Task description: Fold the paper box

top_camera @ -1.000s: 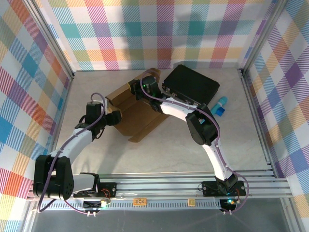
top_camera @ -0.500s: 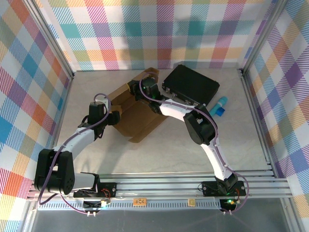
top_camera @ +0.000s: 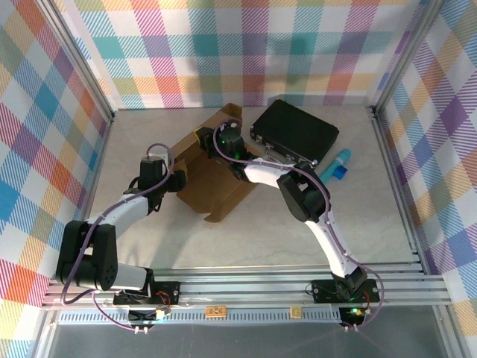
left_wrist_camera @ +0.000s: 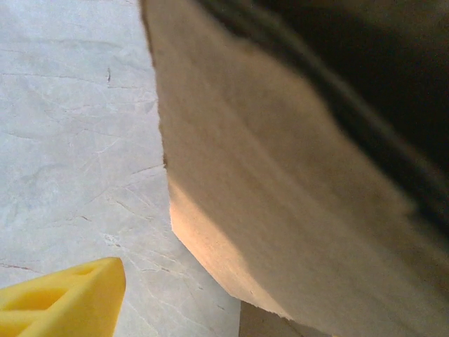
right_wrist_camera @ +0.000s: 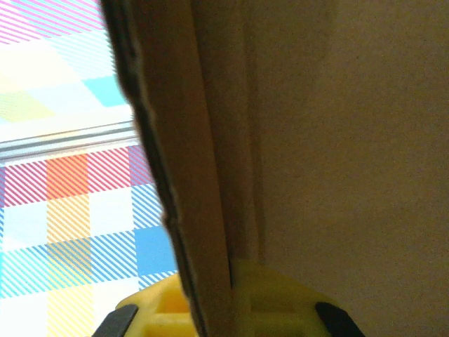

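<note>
The paper box [top_camera: 216,179] is a brown cardboard sheet, partly folded, lying at the table's middle left with a flap raised at its far end. My right gripper [top_camera: 206,140] is shut on that raised far flap. In the right wrist view its yellow fingers [right_wrist_camera: 280,302] press either side of the cardboard edge [right_wrist_camera: 203,210]. My left gripper [top_camera: 177,182] is at the box's left side and stands open. In the left wrist view one yellow finger [left_wrist_camera: 63,302] shows at the lower left, apart from a cardboard flap [left_wrist_camera: 280,210] that hides the other.
A black hard briefcase [top_camera: 294,133] lies just right of the box at the back. A blue object [top_camera: 337,165] sits to its right. Plaid walls enclose the table. The marble tabletop [top_camera: 246,231] stretches toward the arm bases.
My right wrist has shifted slightly left and toward me with the far flap in it. My left arm has edged closer to the box's left side. The box has turned a little.
</note>
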